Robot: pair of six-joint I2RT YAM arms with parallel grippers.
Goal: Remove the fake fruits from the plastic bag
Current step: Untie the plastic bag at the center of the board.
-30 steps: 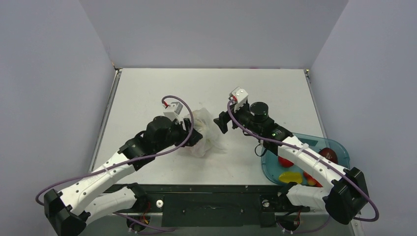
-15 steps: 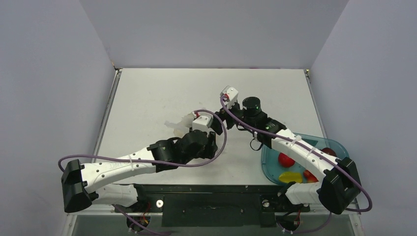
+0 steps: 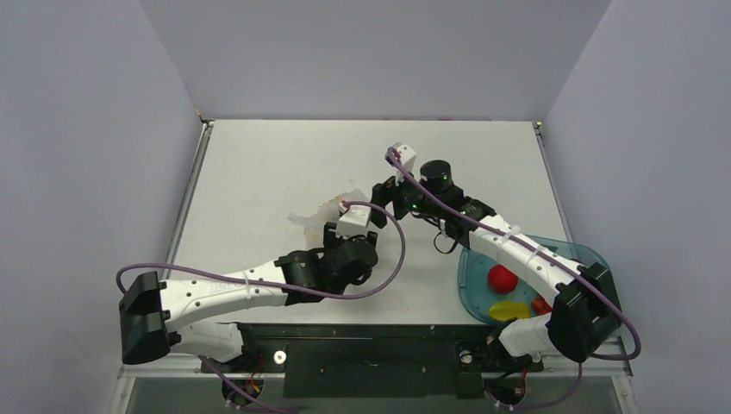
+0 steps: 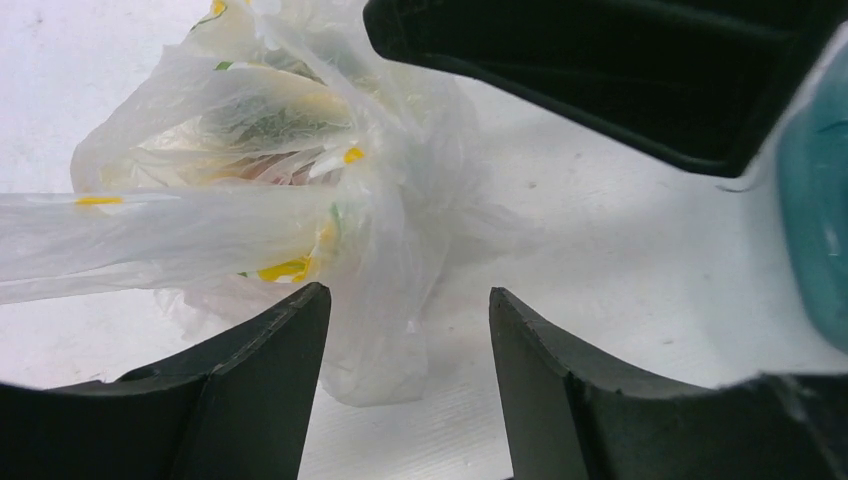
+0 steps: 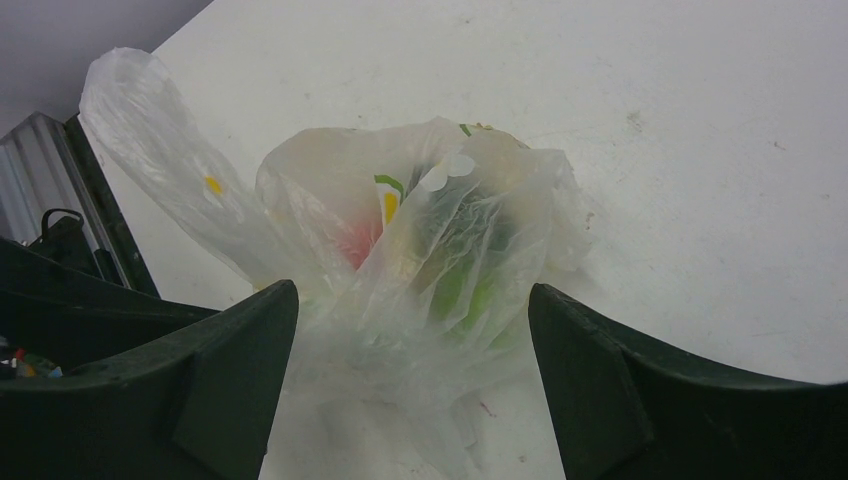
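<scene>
The plastic bag (image 3: 321, 211) lies crumpled on the table between my two grippers. Through the film in the right wrist view (image 5: 430, 250) I see green fruit (image 5: 462, 285) and a red one (image 5: 356, 245). My left gripper (image 4: 405, 300) is open, and a fold of the bag (image 4: 300, 190) hangs just ahead of its jaws. My right gripper (image 5: 412, 295) is open astride the bag's near end, not pinching it; from above it (image 3: 382, 195) sits just right of the bag. More fruits lie in the teal tray: a red one (image 3: 502, 279) and a yellow banana (image 3: 509, 309).
The teal tray (image 3: 576, 254) sits at the right front of the table, partly under my right arm. Its edge shows in the left wrist view (image 4: 815, 210). The right gripper's dark body (image 4: 600, 70) looms beyond the bag there. My left arm (image 5: 60, 310) shows left of the bag.
My left arm has swung from the bag's left side round to its near side. The bag has shifted left and back. My right gripper has moved left, up to the bag.
</scene>
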